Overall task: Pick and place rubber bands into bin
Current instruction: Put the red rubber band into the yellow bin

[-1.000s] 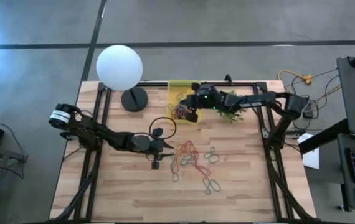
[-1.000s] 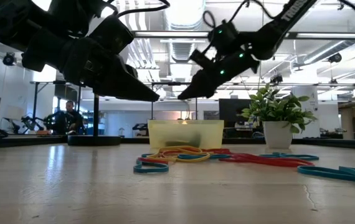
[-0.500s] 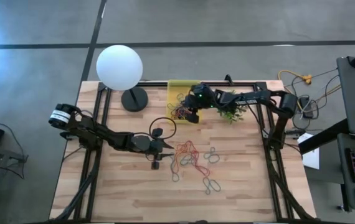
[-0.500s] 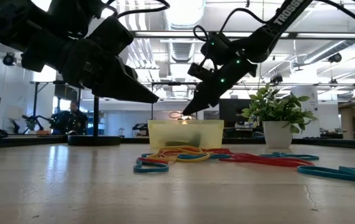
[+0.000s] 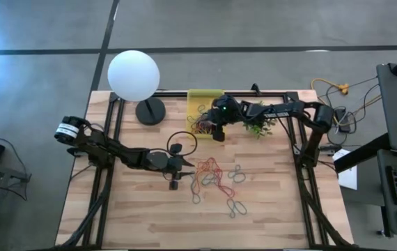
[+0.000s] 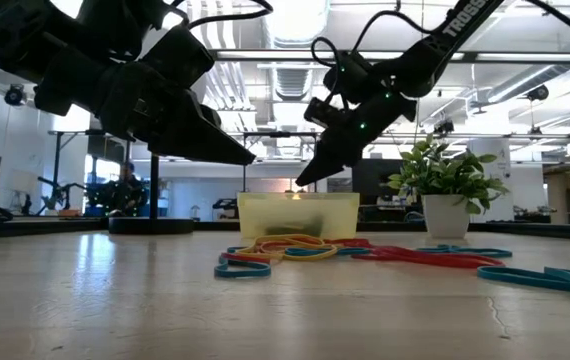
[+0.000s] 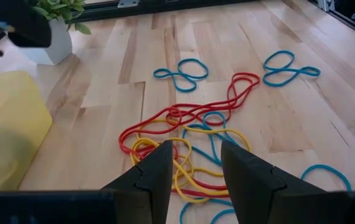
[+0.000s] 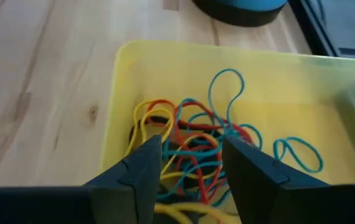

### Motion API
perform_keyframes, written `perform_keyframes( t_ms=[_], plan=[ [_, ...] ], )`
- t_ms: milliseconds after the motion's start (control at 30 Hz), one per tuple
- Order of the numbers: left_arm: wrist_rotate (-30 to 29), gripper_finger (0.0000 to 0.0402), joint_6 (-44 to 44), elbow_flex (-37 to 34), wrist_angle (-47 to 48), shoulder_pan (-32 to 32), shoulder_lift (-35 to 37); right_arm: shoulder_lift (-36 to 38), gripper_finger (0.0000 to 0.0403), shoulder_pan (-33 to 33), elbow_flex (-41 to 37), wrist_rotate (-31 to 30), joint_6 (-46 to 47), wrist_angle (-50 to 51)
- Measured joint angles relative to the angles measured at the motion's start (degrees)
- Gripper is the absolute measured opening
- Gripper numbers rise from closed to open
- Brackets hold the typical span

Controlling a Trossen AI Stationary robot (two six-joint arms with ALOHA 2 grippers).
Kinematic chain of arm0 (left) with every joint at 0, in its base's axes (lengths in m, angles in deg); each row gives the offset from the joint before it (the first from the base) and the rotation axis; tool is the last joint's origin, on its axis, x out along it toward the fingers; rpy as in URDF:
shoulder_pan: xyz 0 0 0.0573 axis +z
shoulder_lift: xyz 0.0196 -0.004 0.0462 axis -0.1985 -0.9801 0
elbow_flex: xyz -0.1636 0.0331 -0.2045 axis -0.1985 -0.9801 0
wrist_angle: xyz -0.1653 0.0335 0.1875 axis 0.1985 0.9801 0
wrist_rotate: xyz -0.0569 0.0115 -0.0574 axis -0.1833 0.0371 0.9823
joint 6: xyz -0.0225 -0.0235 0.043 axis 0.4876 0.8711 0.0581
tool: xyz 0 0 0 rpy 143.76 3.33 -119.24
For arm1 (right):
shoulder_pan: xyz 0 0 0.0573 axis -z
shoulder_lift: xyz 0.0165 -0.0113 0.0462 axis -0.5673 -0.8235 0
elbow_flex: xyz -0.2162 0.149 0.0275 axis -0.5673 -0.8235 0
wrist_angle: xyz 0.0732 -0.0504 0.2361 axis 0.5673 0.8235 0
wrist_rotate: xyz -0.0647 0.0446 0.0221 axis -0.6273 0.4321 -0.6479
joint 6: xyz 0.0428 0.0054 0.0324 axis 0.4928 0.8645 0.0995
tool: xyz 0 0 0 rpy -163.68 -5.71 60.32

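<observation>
The yellow bin (image 5: 200, 100) stands at the table's far middle with a tangle of rubber bands (image 8: 187, 140) inside it. My right gripper (image 8: 190, 158) hangs open just above the bin's near part (image 6: 297, 213), fingers slanting down, nothing between them. More rubber bands (image 5: 211, 174) in red, yellow and blue lie loose on the wood at the table's middle (image 7: 190, 124). My left gripper (image 7: 193, 163) waits open a little above the table, just left of that loose pile (image 5: 184, 165).
A white globe lamp (image 5: 134, 75) on a dark base stands at the far left. A small potted plant (image 5: 258, 125) stands right of the bin. A black cable loop (image 5: 182, 141) lies near my left gripper. Bare wood stretches along the near edge.
My right gripper has tipped its fingers downward toward the bin while staying over the bin's near part. A small loop that showed at its fingertips half a second ago no longer shows there.
</observation>
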Motion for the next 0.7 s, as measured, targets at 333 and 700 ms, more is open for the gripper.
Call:
perform_keyframes(
  t_ms=[333,700],
  plan=[
    [0.0,0.0121,0.0,-0.1,0.1,0.0,0.0,10.4,0.0143,-2.5,-1.6,5.9,-3.4,14.3],
    [-0.5,0.0121,-0.3,-0.4,0.1,0.0,0.0,21.6,0.0124,-9.3,-17.4,13.5,1.8,14.6]
  ],
)
